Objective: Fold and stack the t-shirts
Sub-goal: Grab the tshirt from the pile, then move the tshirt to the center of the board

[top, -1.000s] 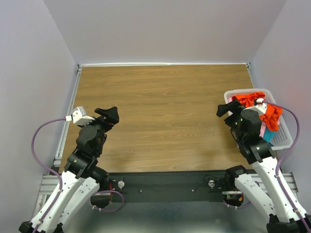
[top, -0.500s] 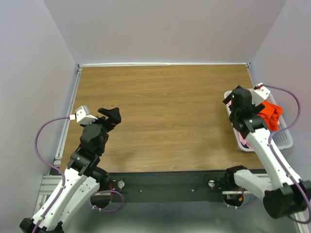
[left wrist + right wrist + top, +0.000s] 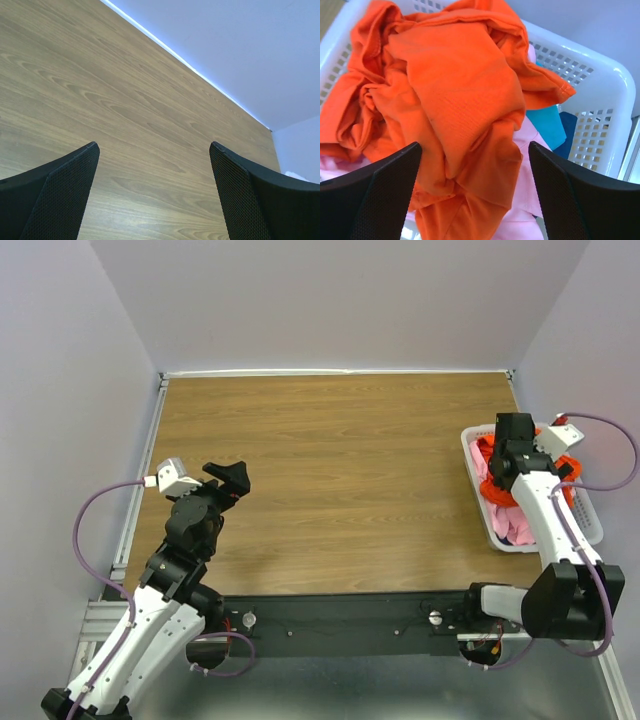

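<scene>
The orange-red t-shirt (image 3: 460, 95) lies crumpled on top in the white lattice basket (image 3: 600, 95). The light pink t-shirt (image 3: 532, 200) lies under it, and a corner of the teal-blue t-shirt (image 3: 547, 125) shows at the right. In the top view the orange shirt (image 3: 486, 448) and pink shirt (image 3: 510, 520) fill the basket (image 3: 590, 530) at the table's right edge. My right gripper (image 3: 475, 150) is open, just above the orange shirt, not touching it; it also shows in the top view (image 3: 510, 432). My left gripper (image 3: 155, 150) is open and empty above bare wood, and shows in the top view (image 3: 230, 480).
The wooden table (image 3: 340, 470) is walled at the back and both sides. The basket stands against the right wall. A metal rail (image 3: 140, 480) runs along the table's left edge.
My right arm has swung out to the right and forward, from beside the basket to over it, its gripper now above the orange shirt. The left arm has barely moved.
</scene>
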